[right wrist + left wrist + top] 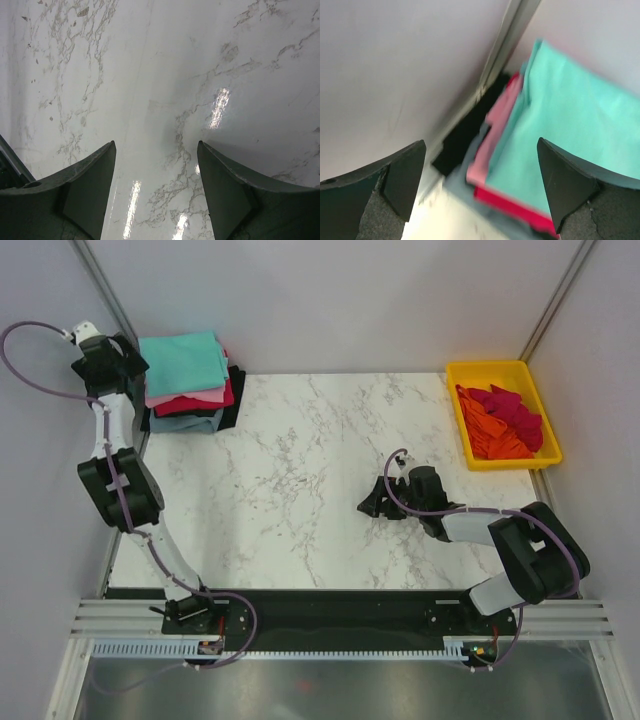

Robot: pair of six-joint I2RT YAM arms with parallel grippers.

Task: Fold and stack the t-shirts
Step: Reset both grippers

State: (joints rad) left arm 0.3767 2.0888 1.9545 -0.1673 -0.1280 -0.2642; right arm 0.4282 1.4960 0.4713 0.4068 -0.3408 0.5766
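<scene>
A stack of folded t-shirts sits at the table's far left corner, a teal-green one (pixel 182 362) on top, with pink (pixel 170 397), crimson (pixel 200 403), grey-blue (pixel 188 422) and black (pixel 232 400) ones under it. The left wrist view shows the teal shirt (pixel 560 130), pink (pixel 492 145) and crimson (pixel 515 210) edges. My left gripper (pixel 118 358) is open and empty, just left of the stack. My right gripper (pixel 372 505) is open and empty over bare marble (pixel 155 100) right of centre. Crumpled red and orange shirts (pixel 500 420) lie in the yellow tray.
The yellow plastic tray (pixel 470 375) stands at the far right corner. Grey walls close in the back and sides; a metal wall post (pixel 505 45) runs behind the stack. A black rail (pixel 340 605) lines the near edge.
</scene>
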